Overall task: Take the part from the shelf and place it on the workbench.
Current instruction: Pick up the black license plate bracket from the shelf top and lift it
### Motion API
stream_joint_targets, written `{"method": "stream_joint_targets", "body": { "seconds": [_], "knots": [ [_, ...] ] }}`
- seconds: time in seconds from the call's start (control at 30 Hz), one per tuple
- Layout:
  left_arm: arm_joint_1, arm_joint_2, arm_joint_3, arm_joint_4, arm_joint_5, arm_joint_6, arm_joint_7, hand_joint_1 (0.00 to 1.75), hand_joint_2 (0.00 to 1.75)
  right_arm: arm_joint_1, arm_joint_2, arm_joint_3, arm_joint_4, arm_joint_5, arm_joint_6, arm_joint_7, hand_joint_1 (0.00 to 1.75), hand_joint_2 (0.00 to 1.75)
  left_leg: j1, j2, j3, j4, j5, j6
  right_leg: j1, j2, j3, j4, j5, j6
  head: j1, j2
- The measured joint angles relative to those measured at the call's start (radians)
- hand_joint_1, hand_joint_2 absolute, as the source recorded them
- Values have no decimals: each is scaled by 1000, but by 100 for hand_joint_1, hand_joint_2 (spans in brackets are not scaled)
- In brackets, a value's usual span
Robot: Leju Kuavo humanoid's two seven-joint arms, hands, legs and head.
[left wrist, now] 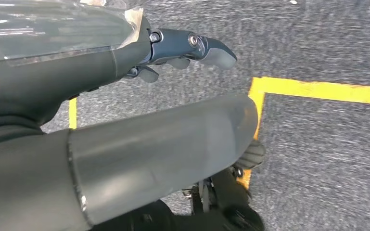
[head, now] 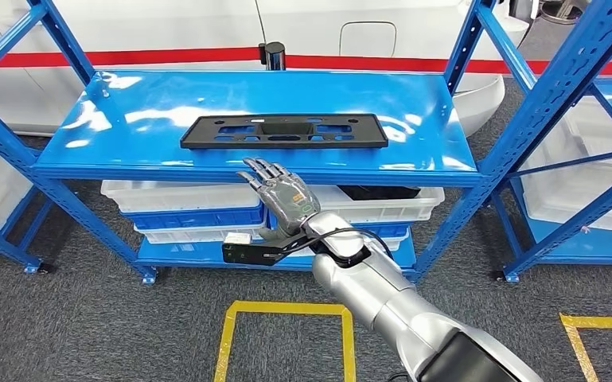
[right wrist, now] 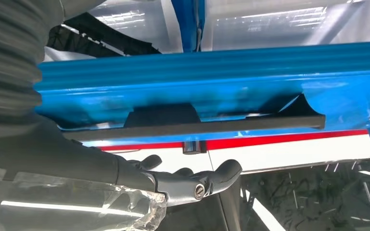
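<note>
No text, label, brand, number or sign can be read on any surface here; the markings that do show are plain coloured stripes without lettering.

Probably a factory or workshop floor: blue steel shelving (head: 477, 171), stacked plastic bins (head: 183, 208), yellow floor markings (head: 286, 308).

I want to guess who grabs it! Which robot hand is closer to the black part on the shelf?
Right. The right hand is raised, open, just before the black part at the shelf's front edge. The left hand hangs low over the floor.
</note>
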Motion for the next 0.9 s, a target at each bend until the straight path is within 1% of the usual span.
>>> {"method": "stream_joint_targets", "body": {
  "seconds": [0.03,0.07,0.1,0.17,0.2,0.23,0.27,0.3,0.33,0.37,0.4,0.43,0.47,0.5,0.53,0.57,0.6,0.63,0.7,0.73,0.77,0.8,0.83,0.87,0.9],
  "knots": [
    [-1,0,0,0,0,0,0,0,0,-1,1,0,3,-1,-2,0,0,175,-1,0,27,-54,20,4,3,1,3,1,-5,6,0,0],
    [-2,0,0,0,-1,-1,0,0,0,-2,2,-1,5,-2,-3,1,0,175,-3,-1,42,-83,25,10,7,2,4,2,-9,12,1,0],
    [-3,0,0,0,-2,-1,0,0,0,-3,3,-2,8,-2,-5,1,0,175,-7,-2,47,-89,21,17,9,2,4,1,-12,18,2,0],
    [-4,-1,0,0,-4,-1,0,0,0,-6,4,-4,12,-2,-6,2,0,175,-10,-3,52,-93,22,34,9,1,2,3,-16,29,4,0],
    [-4,-1,0,0,-5,-1,0,0,0,-9,5,-5,14,0,-7,4,0,175,-10,-3,55,-97,23,42,8,0,-6,17,-24,32,4,0],
    [-5,-2,0,0,-6,-2,0,0,0,-12,5,-5,17,1,-7,6,0,175,-9,-2,59,-100,24,50,7,-1,-23,50,-39,34,5,0],
    [-5,-2,0,0,-7,-2,0,0,0,-14,5,-5,20,3,-7,9,0,175,-8,-2,61,-102,23,56,6,-2,-57,113,-63,32,6,0],
    [-5,-2,0,0,-8,-2,1,0,0,-16,5,-6,23,4,-7,13,0,175,-9,-2,63,-102,20,61,5,-2,-100,189,-89,30,8,0],
    [-5,-2,0,0,-8,-1,1,0,0,-17,4,-6,27,4,-7,16,0,175,-10,-3,64,-101,18,63,4,-2,-145,265,-112,30,9,0],
    [-5,-2,0,0,-8,-1,2,0,0,-17,2,-7,31,4,-7,18,0,175,-11,-3,66,-101,15,64,3,-2,-182,320,-123,33,10,0],
    [-4,-2,0,0,-8,-1,2,0,0,-17,2,-8,34,4,-7,20,0,175,-11,-4,69,-101,12,63,3,-3,-196,328,-114,39,12,0],
    [-3,-3,0,0,-9,-1,2,0,0,-19,1,-10,37,4,-7,22,0,175,-12,-6,74,-101,7,62,3,-3,-188,294,-88,47,12,0],
    [-3,-4,0,0,-9,-1,2,0,0,-21,1,-12,39,5,-7,25,0,175,-12,-7,81,-100,3,59,3,-4,-160,222,-51,53,13,0],
    [-3,-4,0,0,-11,-2,2,0,0,-26,1,-15,42,7,-7,31,0,175,-14,-8,88,-100,-3,56,5,-6,-125,138,-14,56,14,0],
    [-3,-5,0,0,-12,-2,1,0,0,-32,1,-19,45,9,-7,37,0,175,-16,-9,94,-100,-10,51,6,-7,-93,72,14,54,15,0],
    [-3,-5,0,0,-14,-2,1,0,0,-38,0,-23,49,11,-7,45,0,175,-19,-9,98,-99,-15,46,8,-8,-73,31,31,48,14,0],
    [-3,-5,0,0,-16,-3,1,0,0,-44,0,-28,53,12,-7,53,0,175,-20,-9,101,-99,-20,41,10,-9,-65,16,36,39,14,0],
    [-4,-5,0,0,-18,-3,1,0,0,-51,0,-33,58,13,-7,58,0,175,-19,-9,103,-101,-23,36,10,-9,-61,15,36,31,13,0],
    [-5,-4,0,0,-23,-4,1,0,0,-64,-1,-45,65,13,-7,68,0,175,-14,-7,101,-92,-35,26,1,-7,-53,8,36,15,12,0],
    [-6,-4,0,0,-24,-4,1,0,0,-72,0,-49,68,13,-7,70,0,175,-12,-6,90,-65,-51,21,-3,-6,-47,4,36,7,10,0],
    [-7,-3,0,0,-25,-5,1,0,0,-79,0,-53,72,14,-7,71,0,175,-10,-5,66,-15,-76,17,-7,-6,-40,1,34,-1,7,0],
    [-7,-4,0,0,-25,-5,1,0,0,-84,0,-55,75,16,-7,74,0,175,-9,-4,32,52,-105,13,-5,-5,-35,1,31,-7,4,0],
    [-7,-4,0,0,-26,-5,2,0,0,-87,0,-56,80,19,-7,78,0,175,-8,-4,-9,123,-130,9,-3,-5,-32,1,28,-11,2,0],
    [-7,-4,0,0,-28,-5,3,0,0,-89,0,-58,86,24,-7,86,0,175,-7,-4,-45,177,-141,6,-1,-5,-29,1,24,-14,1,0],
    [-7,-3,0,0,-31,-5,4,0,0,-90,0,-61,93,29,-7,95,0,175,-6,-4,-66,196,-132,4,0,-4,-25,2,21,-15,0,0]
  ]
}}
